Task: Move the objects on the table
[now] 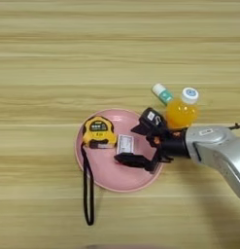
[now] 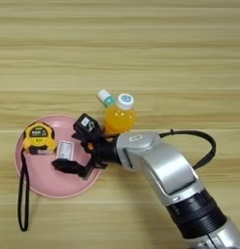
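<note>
Pink round plate (image 1: pixel 109 177) on the wooden bench (image 1: pixel 68 58) holds the yellow-black tape measure (image 1: pixel 98 131) and small white-and-pink box (image 1: pixel 125 144). Black fingers (image 1: pixel 141 144) spread apart, empty, over the plate's right side. Orange juice bottle (image 1: pixel 181 111) and white-and-teal tube (image 1: pixel 162 93) wait just beyond its right rim, seemingly unmoved.

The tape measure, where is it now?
The tape measure lies on the left part of the pink plate, beside the small white box; its strap hangs off the plate.
</note>
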Robot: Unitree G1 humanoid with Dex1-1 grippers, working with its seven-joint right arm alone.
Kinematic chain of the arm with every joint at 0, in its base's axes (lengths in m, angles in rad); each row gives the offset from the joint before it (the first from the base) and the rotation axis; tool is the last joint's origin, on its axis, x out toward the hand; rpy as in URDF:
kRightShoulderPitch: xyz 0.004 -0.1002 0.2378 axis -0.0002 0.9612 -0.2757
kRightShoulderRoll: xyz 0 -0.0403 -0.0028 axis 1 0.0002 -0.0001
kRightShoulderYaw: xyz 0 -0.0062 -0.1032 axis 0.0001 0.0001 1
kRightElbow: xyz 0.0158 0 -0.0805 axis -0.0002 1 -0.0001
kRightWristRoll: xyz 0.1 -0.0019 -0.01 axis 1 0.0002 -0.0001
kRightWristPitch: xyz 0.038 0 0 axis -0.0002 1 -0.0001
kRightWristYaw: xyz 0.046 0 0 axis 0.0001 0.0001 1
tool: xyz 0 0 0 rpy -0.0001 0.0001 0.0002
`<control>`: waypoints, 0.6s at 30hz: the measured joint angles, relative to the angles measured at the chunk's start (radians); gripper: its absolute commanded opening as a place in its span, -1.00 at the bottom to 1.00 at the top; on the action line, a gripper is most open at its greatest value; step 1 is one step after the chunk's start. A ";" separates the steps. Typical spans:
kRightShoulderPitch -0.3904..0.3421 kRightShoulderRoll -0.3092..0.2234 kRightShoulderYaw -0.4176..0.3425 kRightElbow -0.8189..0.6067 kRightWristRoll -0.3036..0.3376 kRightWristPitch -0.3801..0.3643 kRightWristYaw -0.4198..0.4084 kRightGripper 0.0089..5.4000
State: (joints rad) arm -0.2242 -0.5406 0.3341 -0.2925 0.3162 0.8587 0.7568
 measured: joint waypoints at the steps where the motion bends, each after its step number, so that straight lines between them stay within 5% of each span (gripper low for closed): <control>1: -0.001 0.000 0.010 0.007 -0.013 -0.005 0.002 0.99; 18: -0.017 -0.001 0.058 0.027 -0.081 0.004 0.044 0.99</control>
State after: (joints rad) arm -0.2412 -0.5412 0.3925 -0.2655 0.2355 0.8624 0.8008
